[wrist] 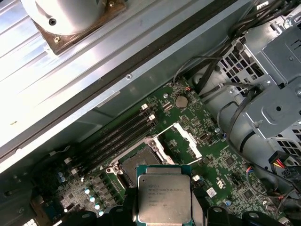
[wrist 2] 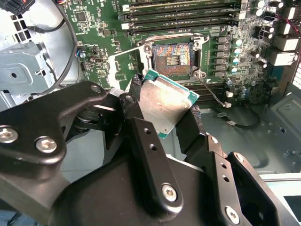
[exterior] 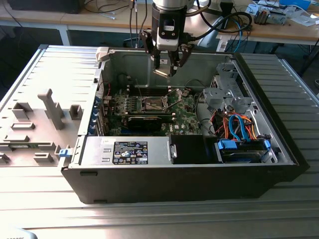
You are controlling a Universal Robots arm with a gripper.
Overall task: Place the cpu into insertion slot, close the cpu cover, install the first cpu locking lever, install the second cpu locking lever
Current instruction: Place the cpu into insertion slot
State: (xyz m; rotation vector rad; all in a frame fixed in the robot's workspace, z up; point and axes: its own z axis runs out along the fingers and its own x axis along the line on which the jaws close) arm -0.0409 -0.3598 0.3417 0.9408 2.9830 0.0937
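My gripper [exterior: 165, 68] hangs inside the open computer case, shut on the cpu [exterior: 160, 72], a flat square chip with a silvery top. In both wrist views the black fingers [wrist 2: 134, 96] press on two opposite edges of the cpu [wrist 2: 164, 101] [wrist: 163, 197]. The chip is held tilted, in the air above the green motherboard. The insertion slot [wrist 2: 171, 56] [wrist: 134, 164] [exterior: 151, 103] lies below it, uncovered, dark in the middle with a silver rim. The cpu cover [wrist: 186, 140] [wrist 2: 117, 66] stands swung open beside the slot.
Memory slots [wrist: 120, 134] run along one side of the socket. A long black card [exterior: 144, 121] and the power supply [exterior: 127, 152] lie nearer the case front. A drive cage [exterior: 227, 92] with coloured cables [exterior: 239, 124] fills the exterior view's right. The grey case walls surround everything.
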